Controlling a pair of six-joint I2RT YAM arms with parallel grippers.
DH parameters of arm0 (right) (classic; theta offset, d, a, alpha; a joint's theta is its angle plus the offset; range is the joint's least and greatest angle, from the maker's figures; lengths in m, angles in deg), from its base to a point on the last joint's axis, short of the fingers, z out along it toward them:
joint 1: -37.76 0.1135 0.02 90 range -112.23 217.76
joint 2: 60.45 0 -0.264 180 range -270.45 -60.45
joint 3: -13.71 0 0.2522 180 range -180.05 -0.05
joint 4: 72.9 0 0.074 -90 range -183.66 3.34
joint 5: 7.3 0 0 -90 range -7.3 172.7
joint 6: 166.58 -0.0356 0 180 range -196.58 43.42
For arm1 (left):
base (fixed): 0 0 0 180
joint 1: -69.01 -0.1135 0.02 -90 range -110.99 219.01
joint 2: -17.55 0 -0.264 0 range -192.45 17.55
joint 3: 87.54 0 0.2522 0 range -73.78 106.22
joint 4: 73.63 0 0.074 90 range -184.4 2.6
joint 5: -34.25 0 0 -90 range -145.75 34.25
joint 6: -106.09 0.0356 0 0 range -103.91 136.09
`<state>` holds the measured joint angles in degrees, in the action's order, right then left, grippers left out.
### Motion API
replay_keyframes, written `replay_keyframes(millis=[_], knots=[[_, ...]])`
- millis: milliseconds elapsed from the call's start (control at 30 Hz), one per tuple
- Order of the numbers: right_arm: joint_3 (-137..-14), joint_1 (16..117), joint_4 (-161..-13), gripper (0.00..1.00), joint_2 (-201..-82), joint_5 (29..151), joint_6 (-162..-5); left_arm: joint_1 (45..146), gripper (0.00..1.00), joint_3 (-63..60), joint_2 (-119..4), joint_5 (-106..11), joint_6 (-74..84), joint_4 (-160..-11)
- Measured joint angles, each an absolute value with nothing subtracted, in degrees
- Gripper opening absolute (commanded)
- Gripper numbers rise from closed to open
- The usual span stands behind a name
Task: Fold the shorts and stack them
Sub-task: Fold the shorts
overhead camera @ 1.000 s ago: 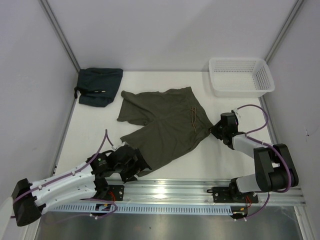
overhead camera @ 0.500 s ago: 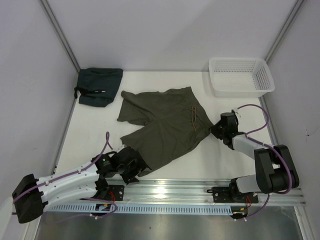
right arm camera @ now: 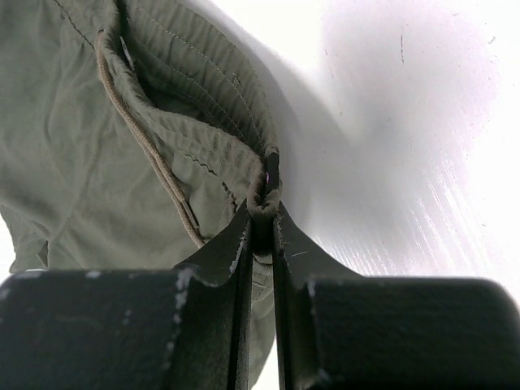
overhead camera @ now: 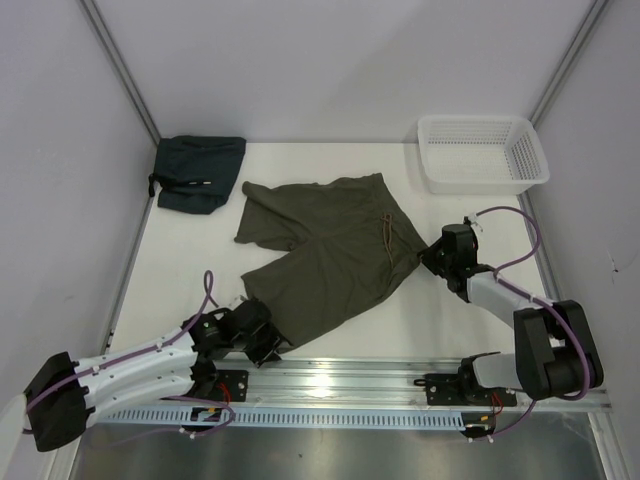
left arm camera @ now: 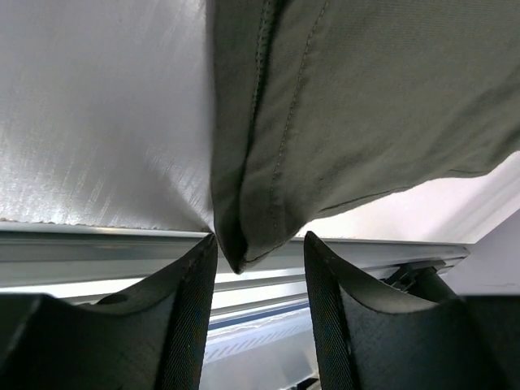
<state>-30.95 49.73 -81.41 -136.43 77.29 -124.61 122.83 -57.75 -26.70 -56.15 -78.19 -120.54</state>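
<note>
The shorts spread flat on the table, near-left of the basket, my right fingers clamped on the waistband edge facing the basket, my left fingers parted around the leg-hem corner farthest from the basket, dark folded cloth opposite the basket.

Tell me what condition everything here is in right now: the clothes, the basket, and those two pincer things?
shorts, spread out flat, not yet folded.
dark garment, folded, lying at the far left corner.
white basket, upright, nothing visible inside.
left jaws, open, straddling a leg hem corner of the shorts.
right jaws, shut on the waistband edge of the shorts.
</note>
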Motion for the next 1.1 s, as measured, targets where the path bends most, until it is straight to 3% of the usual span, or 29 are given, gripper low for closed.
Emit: replay_keyframes(millis=[133, 233, 300, 600, 800, 1100], knots=[[-30.9, 50.0, -81.9, 0.00, -135.5, 77.1, -124.7, 121.5, 0.38, -58.1, -27.2, -54.6, -78.4, -120.0], [-30.8, 50.1, -82.1, 0.00, -134.5, 77.0, -124.8, 120.7, 0.08, -58.7, -27.8, -52.9, -77.9, -120.1], [-30.5, 50.3, -82.1, 0.00, -133.6, 76.9, -124.9, 119.9, 0.00, -59.1, -27.8, -51.8, -77.4, -120.2], [-29.0, 50.7, -88.1, 0.00, -126.6, 75.7, -126.4, 116.9, 0.00, -57.3, -24.1, -61.3, -73.7, -121.4], [-29.2, 51.9, -97.8, 0.00, -117.0, 74.3, -127.4, 116.9, 0.00, -55.7, -18.5, -60.8, -72.4, -124.5], [-31.7, 54.0, -114.1, 0.00, -113.5, 74.0, -127.7, 116.9, 0.00, -48.7, -12.3, -60.6, -70.8, -134.5]])
